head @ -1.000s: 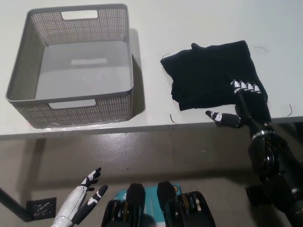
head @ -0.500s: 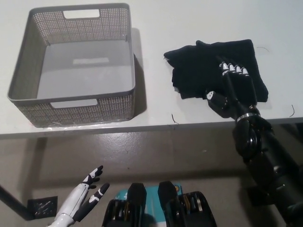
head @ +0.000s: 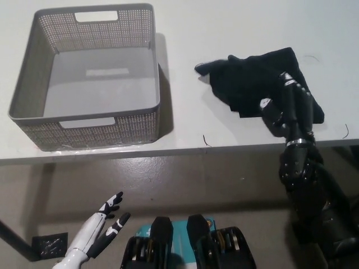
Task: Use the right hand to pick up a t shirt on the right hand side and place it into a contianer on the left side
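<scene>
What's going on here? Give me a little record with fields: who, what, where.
Right hand: black, lifting the shirt, fingers curled into the cloth
Shirt: black, bunched, on the table's right side, partly lifted
Basket: grey, mesh walls, on the left, nothing visible in it
Left hand: white, idle at lower left below the table edge, fingers apart, holding nothing
Table: white
Task state: shirt not yet in the basket

The t shirt (head: 255,81) was soft black cloth. The container (head: 84,129) was grey plastic with tiny holes. The table (head: 224,22) looked smooth.
</scene>
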`<state>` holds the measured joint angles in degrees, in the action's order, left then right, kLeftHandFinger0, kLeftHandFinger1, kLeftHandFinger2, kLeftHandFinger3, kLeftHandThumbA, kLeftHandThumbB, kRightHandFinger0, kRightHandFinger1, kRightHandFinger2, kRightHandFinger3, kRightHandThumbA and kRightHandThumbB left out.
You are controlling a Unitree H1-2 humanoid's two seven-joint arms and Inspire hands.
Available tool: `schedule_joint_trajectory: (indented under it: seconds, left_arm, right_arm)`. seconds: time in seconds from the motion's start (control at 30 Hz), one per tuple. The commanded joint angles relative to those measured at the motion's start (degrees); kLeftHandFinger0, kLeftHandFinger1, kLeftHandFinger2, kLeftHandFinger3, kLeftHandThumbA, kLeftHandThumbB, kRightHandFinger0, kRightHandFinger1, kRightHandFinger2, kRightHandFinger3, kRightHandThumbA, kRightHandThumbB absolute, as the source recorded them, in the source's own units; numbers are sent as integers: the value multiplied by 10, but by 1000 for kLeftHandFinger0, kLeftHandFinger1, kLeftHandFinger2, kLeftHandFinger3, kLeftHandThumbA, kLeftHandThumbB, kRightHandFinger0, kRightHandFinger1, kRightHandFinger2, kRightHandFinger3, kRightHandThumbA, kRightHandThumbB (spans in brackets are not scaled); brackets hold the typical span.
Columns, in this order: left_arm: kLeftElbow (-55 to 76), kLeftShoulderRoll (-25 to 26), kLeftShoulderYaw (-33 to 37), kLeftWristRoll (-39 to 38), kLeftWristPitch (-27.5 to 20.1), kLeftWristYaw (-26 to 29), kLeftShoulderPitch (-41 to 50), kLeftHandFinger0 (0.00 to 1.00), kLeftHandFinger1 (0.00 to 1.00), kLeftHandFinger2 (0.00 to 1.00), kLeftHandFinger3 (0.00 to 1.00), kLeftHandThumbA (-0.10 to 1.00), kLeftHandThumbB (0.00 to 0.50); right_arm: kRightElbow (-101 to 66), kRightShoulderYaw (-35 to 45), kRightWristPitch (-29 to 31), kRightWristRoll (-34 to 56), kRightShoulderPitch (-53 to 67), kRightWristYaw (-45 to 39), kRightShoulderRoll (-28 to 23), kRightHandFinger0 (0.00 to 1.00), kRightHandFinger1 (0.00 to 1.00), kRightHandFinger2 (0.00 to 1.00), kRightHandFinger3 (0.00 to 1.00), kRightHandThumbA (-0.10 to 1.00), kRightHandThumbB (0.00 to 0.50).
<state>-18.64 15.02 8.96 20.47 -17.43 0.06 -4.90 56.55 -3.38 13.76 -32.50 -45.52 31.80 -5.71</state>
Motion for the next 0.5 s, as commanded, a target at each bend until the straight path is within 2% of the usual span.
schedule_joint_trajectory:
  seconds: [0.0,0.1,0.23,0.27,0.33,0.37,0.43,0.47]
  left_arm:
    - [14,10,-6,-4,-8,0,-7,927,930,1000,1000,1000,327]
    - [18,10,-7,-6,-3,-4,-3,923,936,1000,1000,1000,327]
    - [16,8,-7,-8,-4,-6,-2,906,927,1000,1000,1000,337]
    - [16,8,-6,-8,-6,-6,-1,906,927,1000,1000,1000,336]
    - [16,8,-4,-1,-5,-4,1,921,939,1000,1000,1000,325]
    - [12,8,-4,-1,-12,0,0,912,935,1000,1000,1000,326]
    - [7,9,-2,2,-17,1,0,908,930,1000,1000,1000,323]
    - [5,10,-2,4,-20,2,-1,907,930,1000,1000,1000,323]
  right_arm:
    - [-7,24,46,48,-57,58,7,524,557,645,755,-100,226]
    - [-21,41,40,69,-82,53,18,516,540,635,759,-100,202]
    - [-25,48,28,79,-131,57,27,419,474,565,723,-100,192]
    - [-32,55,14,88,-151,57,34,424,477,567,730,-100,208]
    - [-36,57,-3,91,-173,58,40,439,489,570,737,-100,207]
    - [-44,62,0,98,-198,64,50,431,466,551,712,-100,243]
    - [-65,57,-14,93,-219,59,59,339,420,523,710,-100,238]
    - [-70,53,-23,88,-224,57,61,340,424,526,711,-100,237]
